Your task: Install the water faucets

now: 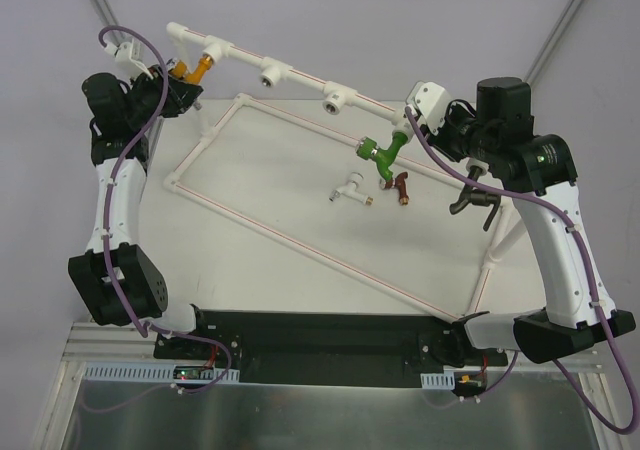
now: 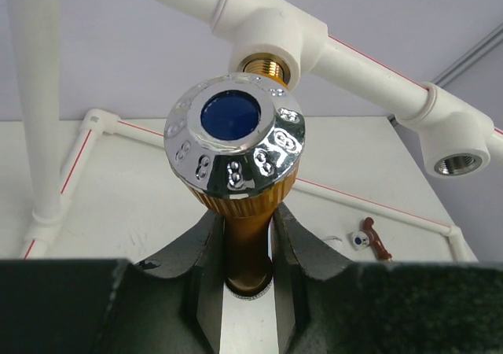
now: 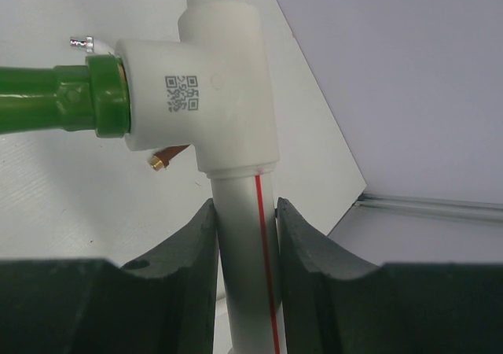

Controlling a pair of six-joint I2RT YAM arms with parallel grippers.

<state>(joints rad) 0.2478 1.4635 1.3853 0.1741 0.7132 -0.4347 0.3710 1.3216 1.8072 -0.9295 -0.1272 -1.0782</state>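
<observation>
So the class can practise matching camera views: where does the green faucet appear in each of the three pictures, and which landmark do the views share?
Top external: the green faucet is right of centre, on the upper pipe of the white pipe frame.
Left wrist: not in it.
Right wrist: upper left, its end in the QR-marked tee.
Shared landmark: the white pipe frame with its red stripe.
</observation>
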